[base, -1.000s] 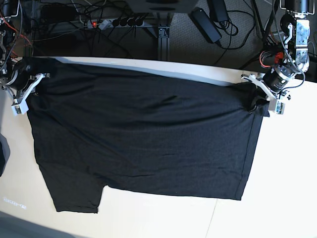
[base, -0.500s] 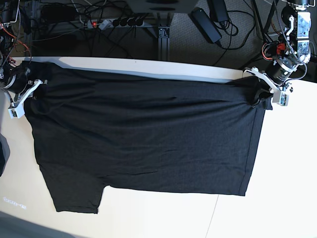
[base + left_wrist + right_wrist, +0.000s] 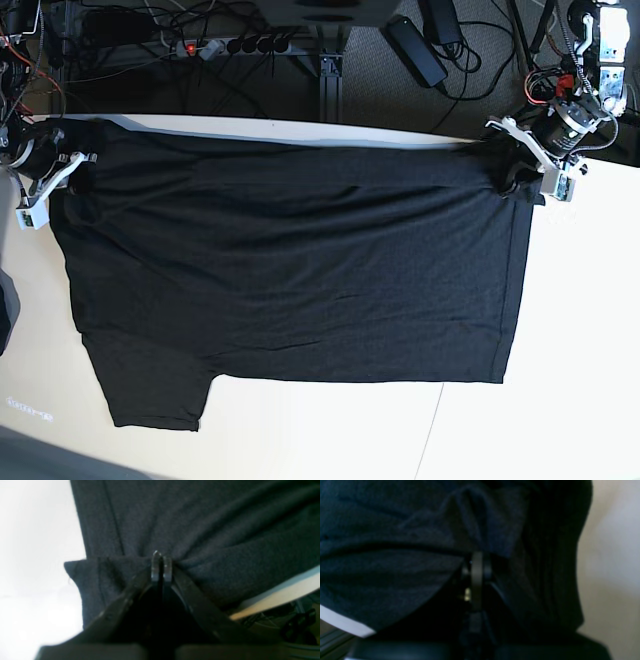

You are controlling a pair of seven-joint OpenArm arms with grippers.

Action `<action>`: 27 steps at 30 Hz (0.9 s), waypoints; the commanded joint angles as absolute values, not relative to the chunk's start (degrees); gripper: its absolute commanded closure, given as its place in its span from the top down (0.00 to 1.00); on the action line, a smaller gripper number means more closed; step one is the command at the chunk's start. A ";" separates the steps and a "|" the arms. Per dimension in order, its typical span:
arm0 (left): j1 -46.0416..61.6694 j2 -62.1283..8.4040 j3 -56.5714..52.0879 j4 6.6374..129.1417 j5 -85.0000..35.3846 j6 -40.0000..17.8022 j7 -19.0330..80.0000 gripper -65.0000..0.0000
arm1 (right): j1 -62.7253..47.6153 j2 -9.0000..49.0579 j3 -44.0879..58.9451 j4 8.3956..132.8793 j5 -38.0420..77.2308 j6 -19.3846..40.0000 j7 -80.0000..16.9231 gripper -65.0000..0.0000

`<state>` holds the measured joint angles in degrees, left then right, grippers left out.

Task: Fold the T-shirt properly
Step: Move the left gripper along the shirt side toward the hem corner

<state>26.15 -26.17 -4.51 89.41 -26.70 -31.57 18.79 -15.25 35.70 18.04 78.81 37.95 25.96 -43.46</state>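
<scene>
The dark charcoal T-shirt lies spread plain side up across the pale table, one short sleeve at the lower left. Its far edge is stretched taut along the table's back edge. My left gripper, on the right of the base view, is shut on the T-shirt's far right corner; the left wrist view shows its fingertips pinching bunched cloth. At the far left corner my right gripper is shut on the fabric too, with folds gathered around its closed jaws.
Cables, a power strip and black adapters lie on the floor behind the table. A dark object sits at the table's left edge. Bare tabletop lies right of the shirt and along the front edge.
Both grippers have pulled the shirt's far edge back toward the rear table edge and slightly outward. The cloth now covers more of the white strip of table and lies flatter.
</scene>
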 commanded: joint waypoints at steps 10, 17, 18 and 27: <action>24.14 -27.16 -12.82 103.77 -30.15 -30.65 25.78 0.18 | -15.75 36.36 18.09 78.85 36.45 28.93 -46.11 0.00; 15.49 -30.46 -17.08 104.40 -35.18 -30.63 27.22 0.50 | -15.75 36.34 18.09 78.83 36.45 28.93 -46.13 0.00; 13.63 -30.70 -16.58 103.46 -35.22 -30.63 27.22 0.50 | -15.75 36.32 18.09 78.83 36.45 28.93 -46.11 0.00; -6.63 -30.55 -4.56 76.05 -35.16 -29.76 27.22 0.50 | -15.77 36.34 18.09 78.83 35.77 28.93 -46.54 0.00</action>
<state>-5.56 -29.54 -4.08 74.94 -34.33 -29.45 28.51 -15.25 35.70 18.04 78.87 37.52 25.96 -43.59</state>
